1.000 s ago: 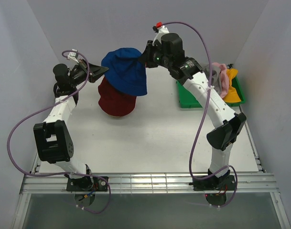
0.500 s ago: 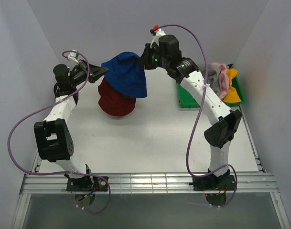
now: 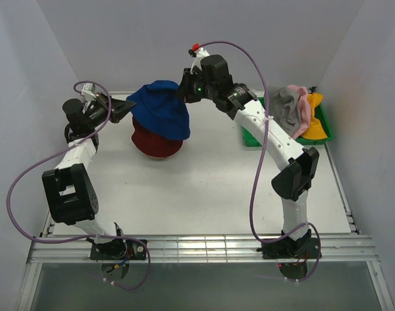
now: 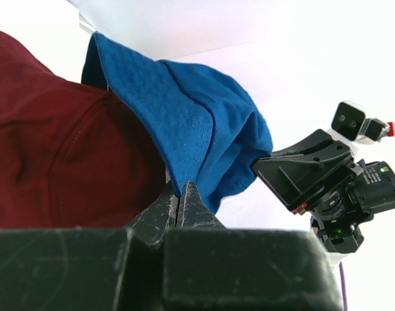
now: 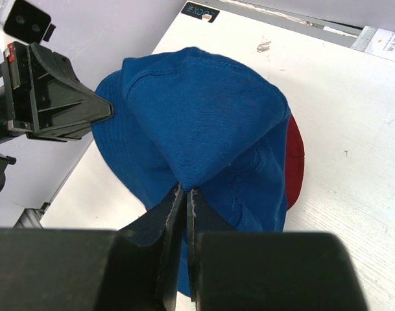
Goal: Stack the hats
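A blue hat (image 3: 159, 109) hangs stretched between my two grippers, directly over a dark red hat (image 3: 157, 140) that lies on the white table. My left gripper (image 3: 131, 105) is shut on the blue hat's left brim (image 4: 184, 168). My right gripper (image 3: 181, 91) is shut on its right side, where the fabric bunches between the jaws (image 5: 184, 190). The red hat (image 4: 54, 149) shows under the blue one (image 5: 197, 123) in both wrist views, its edge (image 5: 294, 152) peeking out on the right in the right wrist view. Grey (image 3: 287, 103), pink (image 3: 305, 111) and yellow-orange (image 3: 319, 122) hats are piled at the right.
A green tray (image 3: 251, 136) stands at the table's right edge under the pile of hats. White walls close the table in at the back and on both sides. A small black label (image 5: 200, 12) lies at the table's far edge.
Both grippers have carried the blue hat left and down, so it now hangs squarely over the red hat. The left arm has drawn back toward the left wall.
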`<state>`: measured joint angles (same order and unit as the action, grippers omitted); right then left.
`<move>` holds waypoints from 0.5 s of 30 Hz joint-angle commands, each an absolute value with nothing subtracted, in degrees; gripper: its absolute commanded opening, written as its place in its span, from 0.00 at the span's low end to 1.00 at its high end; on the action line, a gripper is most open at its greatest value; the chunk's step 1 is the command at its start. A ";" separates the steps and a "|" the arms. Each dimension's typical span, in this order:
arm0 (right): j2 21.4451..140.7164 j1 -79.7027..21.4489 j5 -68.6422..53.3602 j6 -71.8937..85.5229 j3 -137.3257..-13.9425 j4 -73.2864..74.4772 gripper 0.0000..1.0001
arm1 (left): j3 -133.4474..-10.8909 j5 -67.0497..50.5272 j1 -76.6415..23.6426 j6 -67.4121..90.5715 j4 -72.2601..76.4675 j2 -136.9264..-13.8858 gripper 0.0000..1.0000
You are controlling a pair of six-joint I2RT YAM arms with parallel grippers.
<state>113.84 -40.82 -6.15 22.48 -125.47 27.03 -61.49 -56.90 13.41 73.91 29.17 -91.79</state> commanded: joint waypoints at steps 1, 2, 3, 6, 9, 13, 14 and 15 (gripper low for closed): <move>113.29 -41.31 -5.63 21.88 -127.97 24.70 0.08 | -60.65 -58.18 15.37 74.53 30.94 -87.19 0.00; 113.20 -41.40 -5.54 21.88 -128.14 24.70 0.08 | -60.47 -58.27 15.55 74.71 30.85 -87.10 0.00; 113.12 -41.31 -5.45 21.88 -128.23 24.70 0.08 | -60.29 -58.36 15.56 74.79 30.94 -86.84 0.00; 112.68 -41.48 -5.36 21.97 -128.50 24.52 0.08 | -60.03 -58.45 15.73 74.97 30.94 -86.49 0.00; 112.76 -41.57 -5.62 21.97 -129.19 24.43 0.08 | -59.68 -58.36 16.00 75.06 30.94 -86.13 0.00; 113.20 -42.10 -6.15 21.80 -129.99 24.87 0.08 | -58.45 -58.27 16.96 75.41 30.94 -86.31 0.00; 113.29 -42.36 -6.15 21.80 -129.90 24.70 0.08 | -58.19 -58.45 17.22 75.32 30.94 -86.40 0.00; 113.29 -42.54 -6.15 21.62 -129.90 24.78 0.08 | -57.92 -58.53 17.40 75.41 30.85 -86.48 0.00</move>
